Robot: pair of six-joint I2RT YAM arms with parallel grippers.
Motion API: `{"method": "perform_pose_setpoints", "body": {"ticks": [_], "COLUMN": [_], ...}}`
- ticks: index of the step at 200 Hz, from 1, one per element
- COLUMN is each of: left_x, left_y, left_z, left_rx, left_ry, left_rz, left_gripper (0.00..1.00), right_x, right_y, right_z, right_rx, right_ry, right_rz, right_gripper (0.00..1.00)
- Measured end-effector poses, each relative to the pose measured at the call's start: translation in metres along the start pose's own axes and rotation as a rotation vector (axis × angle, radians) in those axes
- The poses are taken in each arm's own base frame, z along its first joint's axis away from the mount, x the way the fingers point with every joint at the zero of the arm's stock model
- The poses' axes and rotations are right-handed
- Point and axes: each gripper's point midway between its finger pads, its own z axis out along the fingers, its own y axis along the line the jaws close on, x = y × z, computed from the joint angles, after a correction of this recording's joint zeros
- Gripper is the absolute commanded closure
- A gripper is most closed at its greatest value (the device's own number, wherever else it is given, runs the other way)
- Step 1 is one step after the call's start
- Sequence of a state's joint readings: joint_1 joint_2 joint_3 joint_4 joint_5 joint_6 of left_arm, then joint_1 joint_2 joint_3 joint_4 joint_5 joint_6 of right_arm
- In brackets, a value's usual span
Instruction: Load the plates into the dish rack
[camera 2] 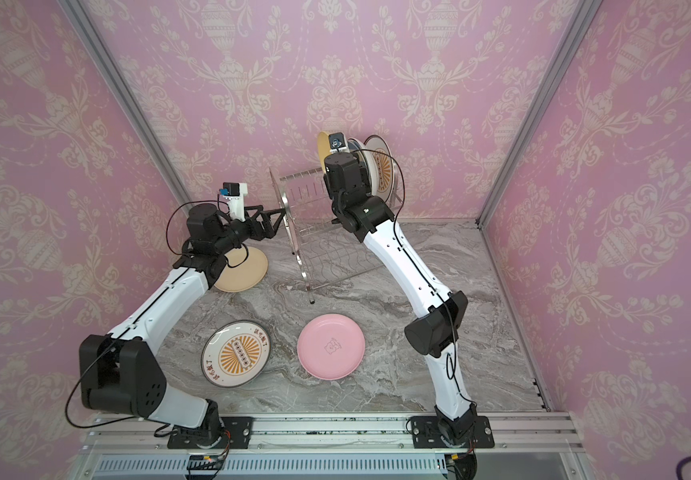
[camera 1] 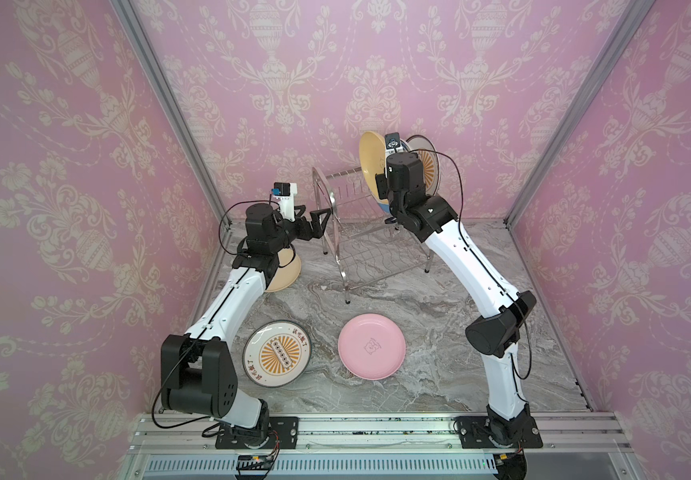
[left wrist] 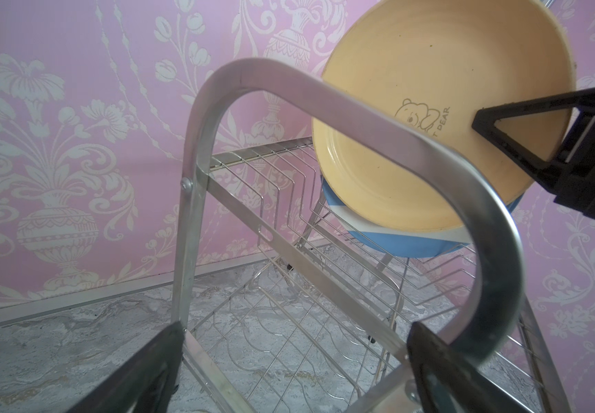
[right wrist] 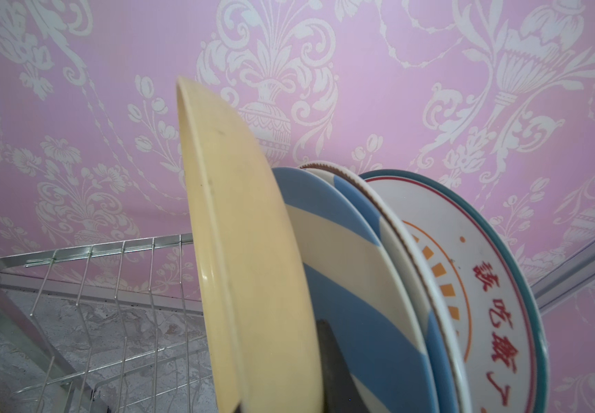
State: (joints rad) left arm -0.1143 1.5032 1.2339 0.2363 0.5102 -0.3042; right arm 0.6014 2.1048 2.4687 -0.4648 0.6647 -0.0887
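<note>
Up high, the right arm arches over the shiny silver wire dish rack point(left wrist: 271, 73), the right gripper point(right wrist: 324, 352) clamped on the rim of the plain yellow round plate point(camera 1: 371, 166) at the top tier. The left gripper point(camera 1: 319, 223) gapes, jaws astride the rack's looped side frame. A blue-white striped plate point(right wrist: 342, 268) and an orange-sunburst plate point(right wrist: 467, 286) crowd just behind. The yellow plate stands on edge, hollow face toward the left arm.

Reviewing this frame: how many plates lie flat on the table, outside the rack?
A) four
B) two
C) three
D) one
C: the pink plate, the orange sunburst plate and the cream plate all lie flat on the table, clear of the rack.
</note>
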Motion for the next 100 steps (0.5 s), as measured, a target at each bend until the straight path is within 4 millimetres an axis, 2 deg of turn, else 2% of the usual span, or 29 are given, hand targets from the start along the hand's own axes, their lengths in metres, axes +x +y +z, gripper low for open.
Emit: {"method": "perform_pose_setpoints", "body": {"ticks": [100], "left_x": [0.000], "left_y": [0.000], "left_z": [0.000], "left_rx": [0.000], "left_ry": [0.000], "left_rz": [0.000], "left_gripper": [0.01], "right_x": [0.010], "right_y": [0.007], "right_z": [0.003], "right_rx": [-0.021], "right_ry": [0.031], "right_rz": [-0.015], "right_gripper": [1.00]}}
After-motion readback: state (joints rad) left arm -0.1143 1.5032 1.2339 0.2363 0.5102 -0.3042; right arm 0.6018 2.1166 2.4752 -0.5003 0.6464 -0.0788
